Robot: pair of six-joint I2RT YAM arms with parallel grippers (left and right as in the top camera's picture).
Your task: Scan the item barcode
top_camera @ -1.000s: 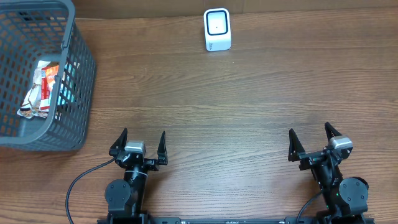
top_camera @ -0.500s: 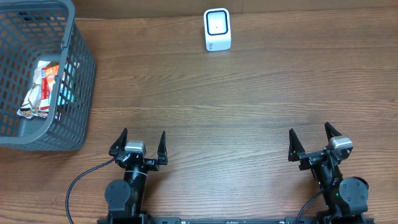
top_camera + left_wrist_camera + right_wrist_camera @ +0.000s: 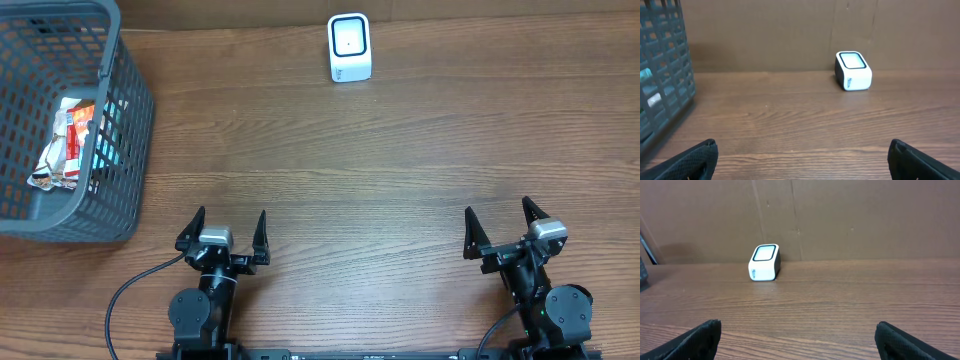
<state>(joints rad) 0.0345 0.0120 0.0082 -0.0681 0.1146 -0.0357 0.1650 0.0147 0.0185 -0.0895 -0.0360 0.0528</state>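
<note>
No chg: L claw point(image 3: 229, 222) & R claw point(image 3: 497, 215) idle at near desk point(image 3: 380, 170) edge, jaws apart, empty; item point(image 3: 66, 150) in basket point(image 3: 128, 140), scan unstarted.

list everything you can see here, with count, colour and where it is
basket: one, grey plastic mesh, far left of the table
packets: at least two, one crumpled white, red and orange, one teal, inside the basket
scanner: one, white with a dark face, middle of the table's far edge
table: one, brown wood grain, under everything
cardboard wall: one, brown, behind the table's far edge
cable: one, black, looping on the table at the near left
left gripper: one, black, near edge on the left side, open, holding nothing
right gripper: one, black, near edge on the right side, open, holding nothing
</note>
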